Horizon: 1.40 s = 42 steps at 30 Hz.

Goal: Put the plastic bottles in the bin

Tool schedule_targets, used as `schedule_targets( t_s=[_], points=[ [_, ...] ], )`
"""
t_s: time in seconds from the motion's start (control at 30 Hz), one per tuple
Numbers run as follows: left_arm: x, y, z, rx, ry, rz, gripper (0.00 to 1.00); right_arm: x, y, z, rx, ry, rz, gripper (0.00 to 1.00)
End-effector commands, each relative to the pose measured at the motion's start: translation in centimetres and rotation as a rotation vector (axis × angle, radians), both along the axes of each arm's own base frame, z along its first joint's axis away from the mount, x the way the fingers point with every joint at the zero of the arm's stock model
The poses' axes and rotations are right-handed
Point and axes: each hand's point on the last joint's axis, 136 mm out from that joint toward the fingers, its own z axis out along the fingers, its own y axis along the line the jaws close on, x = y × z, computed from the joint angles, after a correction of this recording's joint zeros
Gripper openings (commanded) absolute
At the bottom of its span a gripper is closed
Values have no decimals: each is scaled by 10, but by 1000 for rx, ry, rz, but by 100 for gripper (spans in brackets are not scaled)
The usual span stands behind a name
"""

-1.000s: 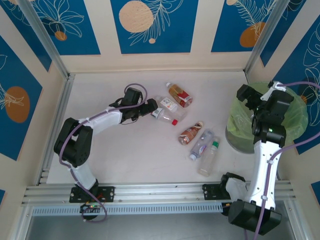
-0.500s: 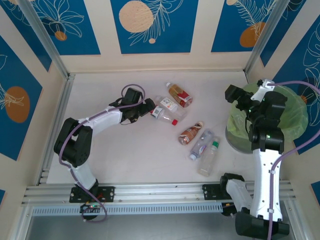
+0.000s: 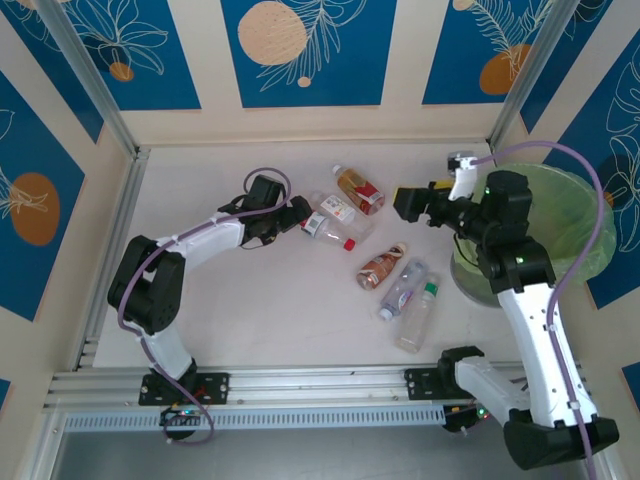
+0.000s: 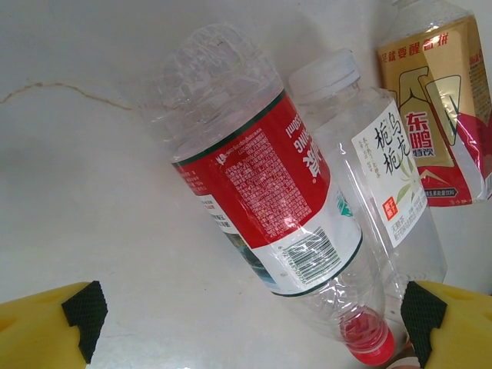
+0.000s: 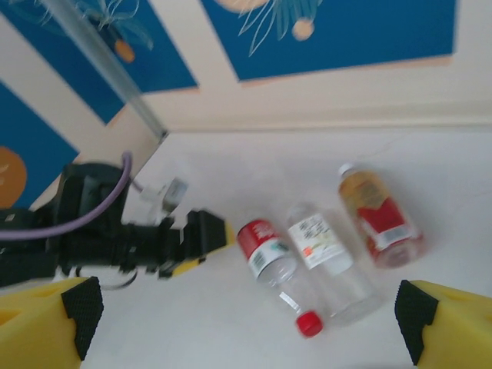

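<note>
Plastic bottles [image 3: 338,209] crowded together, bin [image 3: 585,235] at right

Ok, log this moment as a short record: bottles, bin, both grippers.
left gripper: open, empty
right gripper: open, empty, over the table, left of the bin
plastic bottles: six, lying on the table
red-label bottle: red cap, just ahead of left gripper
bin: green-lined, far right
</note>
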Motion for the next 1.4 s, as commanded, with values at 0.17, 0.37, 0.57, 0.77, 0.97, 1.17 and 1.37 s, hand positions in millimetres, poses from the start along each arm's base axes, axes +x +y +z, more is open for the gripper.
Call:
schedule_targets(
  t_s=[0.17, 0.37, 0.57, 0.77, 0.97, 1.17, 1.37],
  points=[
    [0, -4, 9, -3, -42, -57, 100, -5, 11, -88, -139, 340, -196, 99],
    [-2, -1, 9, 13, -39, -63, 100, -40, 10, -162, -284, 559, -286, 99],
    [-4, 9, 12, 57, -38, -60, 100, -94, -34, -201, -438, 780, -492, 100],
    [-7, 20, 12, 102, -42, -43, 100, -136, -56, -232, -460, 944, -573, 100],
    [-6, 19, 9, 107, -33, -44, 100, -150, -80, -249, -453, 1013, -752, 100],
    [-6, 19, 6, 112, -24, -44, 100, -154, -76, -273, -323, 1101, -796, 96],
    [-7, 20, 0, 116, -7, -41, 100, -149, -73, -287, -176, 1101, -775, 89]
  ],
)
